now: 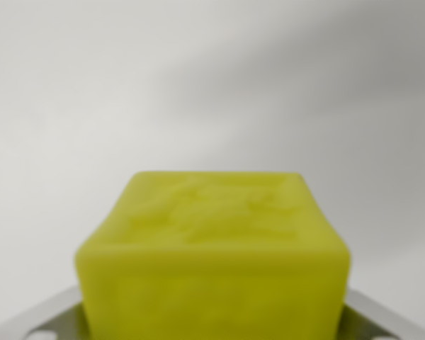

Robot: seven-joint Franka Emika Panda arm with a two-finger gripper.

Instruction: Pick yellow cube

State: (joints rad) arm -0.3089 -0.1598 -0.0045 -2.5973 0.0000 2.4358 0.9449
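Note:
The yellow cube [212, 255] fills the lower middle of the wrist view, very close and blurred, with a raised relief pattern on its top face. My gripper [212, 322] has the cube between its jaws. One grey finger [39, 322] presses against the cube's side on the wrist view's left, and the other finger [382, 319] meets its side on the wrist view's right. The gripper is shut on the cube. The cube's underside and the fingertips are cut off by the lower edge.
Behind the cube lies a plain white surface [92, 92], out of focus. A soft grey shadow [326, 85] crosses it toward the upper right of the view.

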